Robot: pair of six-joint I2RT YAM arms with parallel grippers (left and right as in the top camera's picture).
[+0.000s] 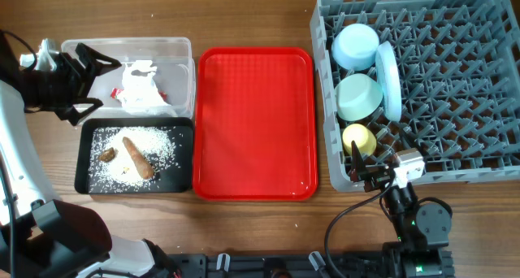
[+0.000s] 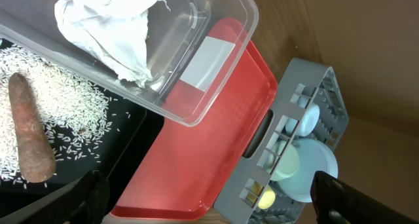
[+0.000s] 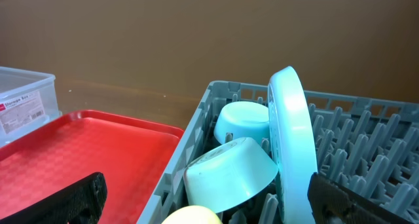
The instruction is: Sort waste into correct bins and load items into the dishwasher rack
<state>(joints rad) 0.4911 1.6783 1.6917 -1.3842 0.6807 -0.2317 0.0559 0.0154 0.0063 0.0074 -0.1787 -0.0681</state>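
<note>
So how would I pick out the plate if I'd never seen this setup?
Find the big grey rack on the right. Down its left side sit a light blue bowl, a mint-green bowl and a yellow cup, and the plate stands right beside the two bowls. It is the only flat piece, a thin light blue disc standing on its edge.

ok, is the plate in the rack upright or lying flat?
Upright. The light blue plate stands on edge in the dishwasher rack, beside the mint-green bowl.
</note>
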